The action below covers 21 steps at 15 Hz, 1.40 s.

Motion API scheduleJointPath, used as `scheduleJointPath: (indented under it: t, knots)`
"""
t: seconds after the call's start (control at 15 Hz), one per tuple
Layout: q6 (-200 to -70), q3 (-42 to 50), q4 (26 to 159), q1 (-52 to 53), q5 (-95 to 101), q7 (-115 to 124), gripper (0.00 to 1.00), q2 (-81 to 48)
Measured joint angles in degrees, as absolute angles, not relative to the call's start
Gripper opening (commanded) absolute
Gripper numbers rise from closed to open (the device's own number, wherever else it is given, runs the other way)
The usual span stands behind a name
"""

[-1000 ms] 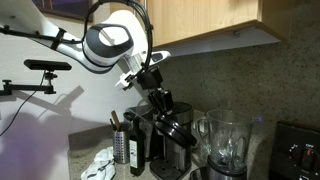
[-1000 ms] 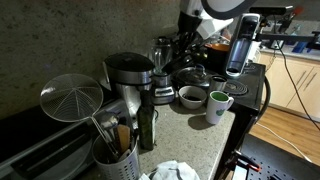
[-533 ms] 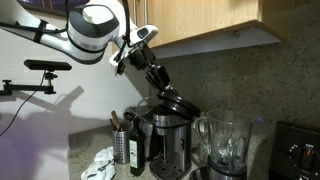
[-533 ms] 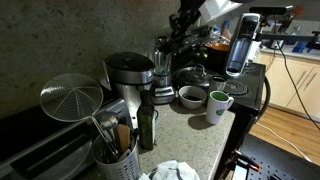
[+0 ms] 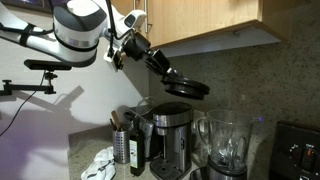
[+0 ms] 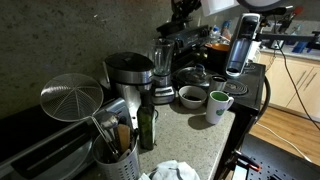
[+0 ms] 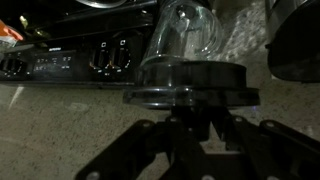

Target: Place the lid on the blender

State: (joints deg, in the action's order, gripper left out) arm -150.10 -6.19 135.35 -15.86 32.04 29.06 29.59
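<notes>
Gripper clamped on small round black lid | lid aloft above black-and-steel coffee maker, higher than and aside from clear blender jar | wrist view dark, fingertips hidden behind lid; jar base cut off

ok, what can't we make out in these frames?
Blender base: exterior view, cut off by bottom edge.
Lid knob: wrist view, too dark, hidden between gripper fingers.
Arm: exterior view, top edge cuts it off; held lid still visible there.
</notes>
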Motion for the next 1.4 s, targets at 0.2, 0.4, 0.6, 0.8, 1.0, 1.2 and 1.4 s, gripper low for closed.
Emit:
scheduleJointPath:
  t: [0.2,0.4,0.6,0.8,1.0,1.2,1.4]
  knots:
    - [-157.5,-8.2,137.9,-22.5,38.5,34.9,0.14,29.2]
    - [-163.6,-10.4,138.8,-29.6,47.1,43.2,0.14,27.6]
    - [-168.3,-14.1,138.3,-36.8,55.5,52.7,0.14,25.5]
    - [-170.2,-18.6,136.7,-42.8,63.0,62.2,0.14,23.4]
    - [-170.3,-23.4,133.8,-47.0,70.5,71.2,0.14,20.9]
    - [-170.1,-27.4,130.3,-49.7,78.1,79.5,0.14,17.8]
    - [-169.1,-29.9,127.4,-50.6,84.8,86.2,0.13,14.1]
